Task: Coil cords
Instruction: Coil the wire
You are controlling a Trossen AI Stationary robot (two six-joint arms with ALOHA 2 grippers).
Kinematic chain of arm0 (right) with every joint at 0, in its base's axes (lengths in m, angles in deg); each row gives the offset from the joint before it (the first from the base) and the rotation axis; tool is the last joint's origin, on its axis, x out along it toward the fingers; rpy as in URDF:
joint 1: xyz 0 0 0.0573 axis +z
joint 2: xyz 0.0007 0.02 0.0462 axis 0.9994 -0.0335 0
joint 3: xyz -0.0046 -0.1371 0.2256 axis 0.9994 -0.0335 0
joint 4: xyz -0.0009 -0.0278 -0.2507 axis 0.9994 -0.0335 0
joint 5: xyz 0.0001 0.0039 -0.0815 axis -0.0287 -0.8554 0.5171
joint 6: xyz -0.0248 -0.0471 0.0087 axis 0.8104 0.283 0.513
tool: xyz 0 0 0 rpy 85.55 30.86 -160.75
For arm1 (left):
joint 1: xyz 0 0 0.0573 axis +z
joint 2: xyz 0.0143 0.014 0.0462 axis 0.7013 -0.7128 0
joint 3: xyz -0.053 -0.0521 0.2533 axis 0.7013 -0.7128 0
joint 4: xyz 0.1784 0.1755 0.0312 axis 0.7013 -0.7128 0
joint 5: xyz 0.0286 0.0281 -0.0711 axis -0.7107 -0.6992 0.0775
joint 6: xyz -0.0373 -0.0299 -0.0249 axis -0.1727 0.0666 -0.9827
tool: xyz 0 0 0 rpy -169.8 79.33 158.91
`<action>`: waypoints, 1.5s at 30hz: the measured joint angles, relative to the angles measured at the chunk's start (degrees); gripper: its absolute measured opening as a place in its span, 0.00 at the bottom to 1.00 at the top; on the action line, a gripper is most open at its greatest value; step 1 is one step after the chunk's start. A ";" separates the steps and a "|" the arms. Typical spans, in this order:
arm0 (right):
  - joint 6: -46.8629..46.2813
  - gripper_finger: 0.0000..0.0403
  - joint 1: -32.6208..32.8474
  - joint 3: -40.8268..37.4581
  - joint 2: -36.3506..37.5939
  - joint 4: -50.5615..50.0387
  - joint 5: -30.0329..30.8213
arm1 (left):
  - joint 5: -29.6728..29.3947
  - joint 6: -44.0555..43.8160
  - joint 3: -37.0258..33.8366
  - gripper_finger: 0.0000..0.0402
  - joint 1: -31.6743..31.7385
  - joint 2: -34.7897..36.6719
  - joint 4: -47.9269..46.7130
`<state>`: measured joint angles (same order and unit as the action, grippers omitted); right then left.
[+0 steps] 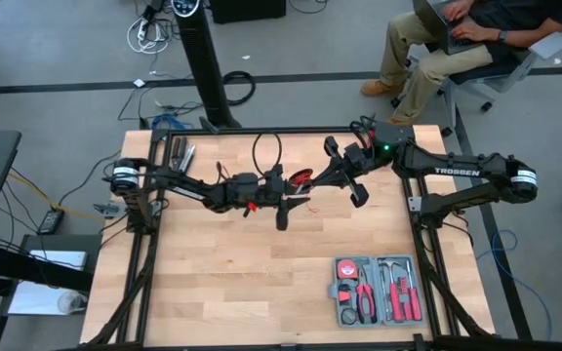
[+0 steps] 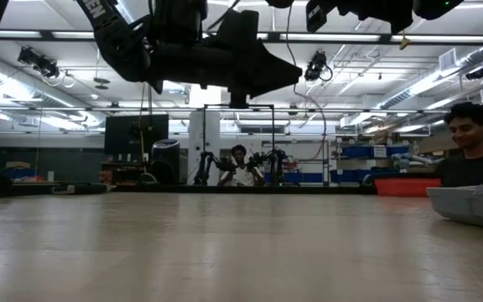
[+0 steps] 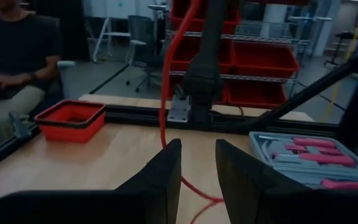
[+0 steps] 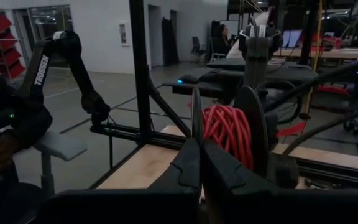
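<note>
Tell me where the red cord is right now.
In the high view, the red cord sits above the table's far middle, bundled between the left pincer and the right pincer. The right wrist view shows its coil just past that arm's fingers.

From above we cannot follow the red cord: only a small red patch shows between the two arms, the rest hidden by them. In the left wrist view its strand runs down behind the left claw and out past the top edge. In the right wrist view the coil is partly covered by a dark disc. The grey tool case is cut by the low view's edge.
</note>
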<state>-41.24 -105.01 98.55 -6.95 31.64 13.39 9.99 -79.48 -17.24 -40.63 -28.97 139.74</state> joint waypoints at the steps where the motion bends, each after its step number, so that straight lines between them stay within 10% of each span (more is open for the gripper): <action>1: -0.01 0.00 0.00 -0.02 0.00 -0.03 -0.01 | -0.82 -0.58 0.02 0.26 0.00 -0.35 0.31; 21: -0.05 0.01 0.07 -0.04 0.02 -1.03 -0.40 | -2.73 0.30 0.04 0.26 0.59 3.79 -14.09; 45: 2.42 0.01 1.92 -0.07 0.02 0.34 2.74 | -1.71 -8.15 0.04 0.26 0.61 3.75 -1.89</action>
<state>-38.82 -103.09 98.48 -6.93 31.98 16.13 8.28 -87.63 -17.20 -40.02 -25.22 137.86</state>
